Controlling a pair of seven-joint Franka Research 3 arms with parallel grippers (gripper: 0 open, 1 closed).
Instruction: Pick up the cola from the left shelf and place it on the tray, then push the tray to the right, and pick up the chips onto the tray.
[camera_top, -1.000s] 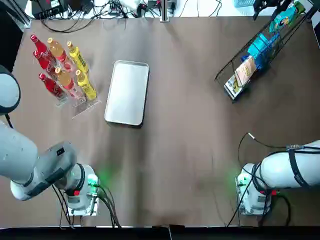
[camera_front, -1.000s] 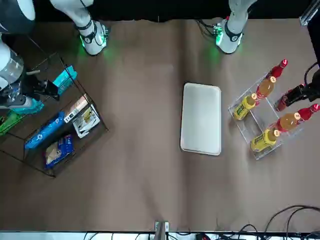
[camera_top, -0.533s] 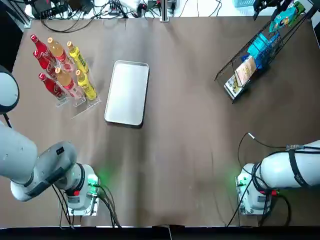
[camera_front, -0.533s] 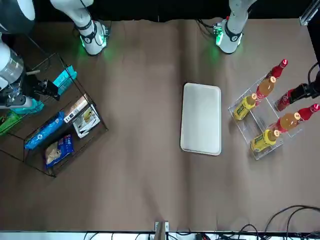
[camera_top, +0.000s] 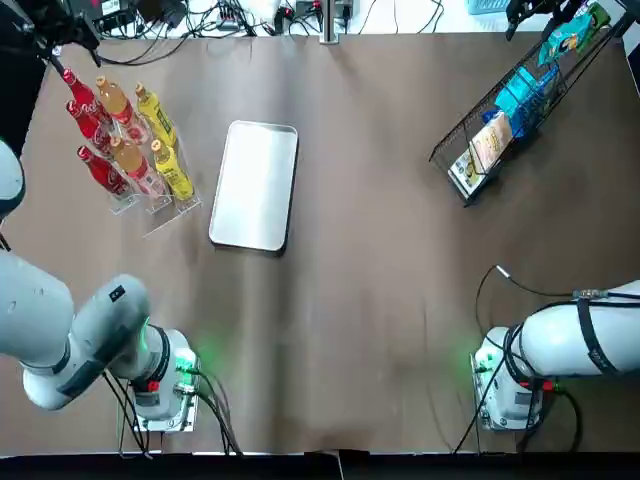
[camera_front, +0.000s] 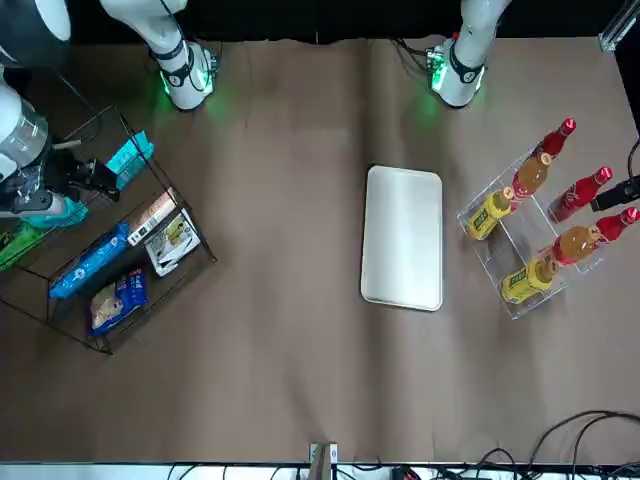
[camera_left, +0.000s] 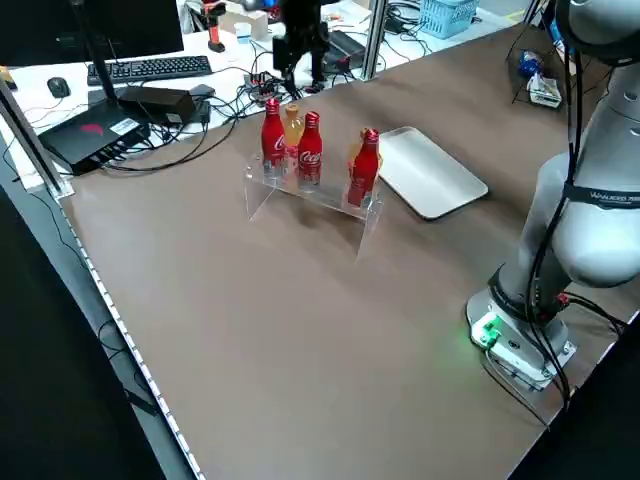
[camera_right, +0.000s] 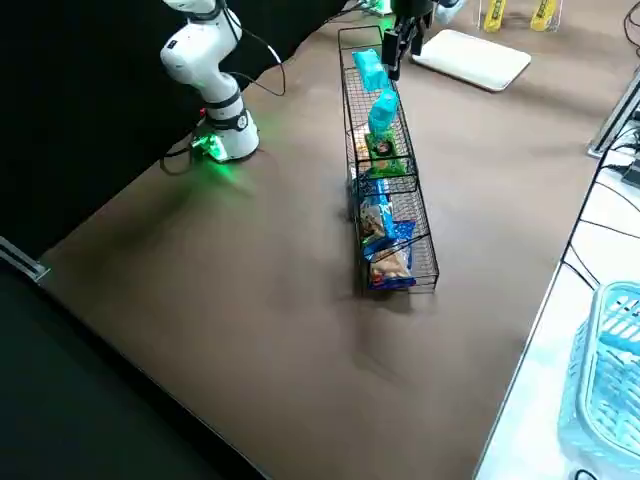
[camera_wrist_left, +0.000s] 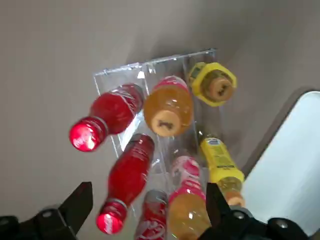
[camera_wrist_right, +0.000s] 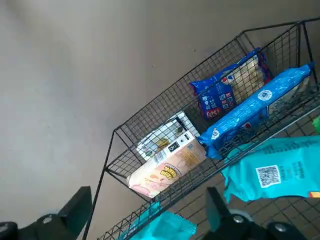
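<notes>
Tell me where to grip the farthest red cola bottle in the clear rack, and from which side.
Take the red cola bottle by its slim neck below the cap, descending from above. It stands upright in the clear rack, and an orange bottle crowds its body on the white tray side. The open left gripper hovers above.

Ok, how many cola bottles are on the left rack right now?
3, all in the clear rack's row farthest from the tray: far-end cola, middle cola, near-end cola. None seems hidden.
</notes>
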